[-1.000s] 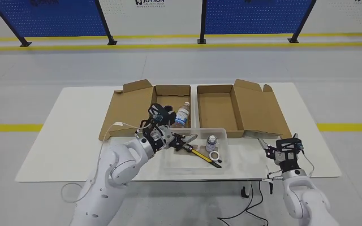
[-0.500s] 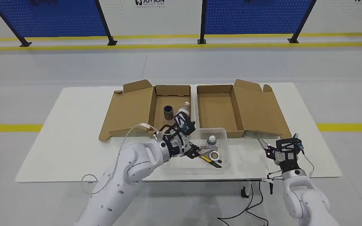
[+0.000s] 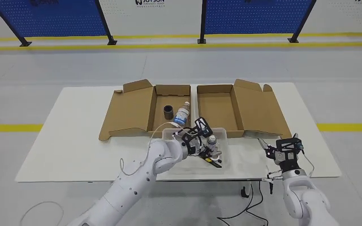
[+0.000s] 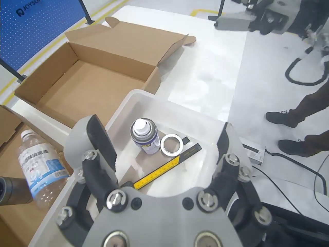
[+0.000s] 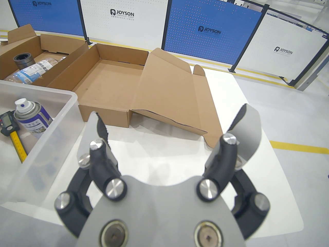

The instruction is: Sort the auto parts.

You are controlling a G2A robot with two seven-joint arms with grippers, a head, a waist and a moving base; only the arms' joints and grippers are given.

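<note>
White table (image 3: 73, 130) carries a clear bin (image 3: 192, 129) near its front edge. Over this bin hangs the left gripper (image 4: 159, 129), jaws spread wide and holding nothing. Inside the bin are a spray can (image 4: 144, 136), a metal ring (image 4: 171, 145) just beside it, and a yellow caliper (image 4: 164, 167). Behind the bin, the left box (image 3: 173, 89) has a bottle (image 3: 181, 113) and a black cylinder (image 3: 168, 112) in it. To the right of the bin, the right gripper (image 5: 171, 111) is also wide open and empty.

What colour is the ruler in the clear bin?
The flat measuring ruler is yellow, black-marked; left wrist view.
</note>
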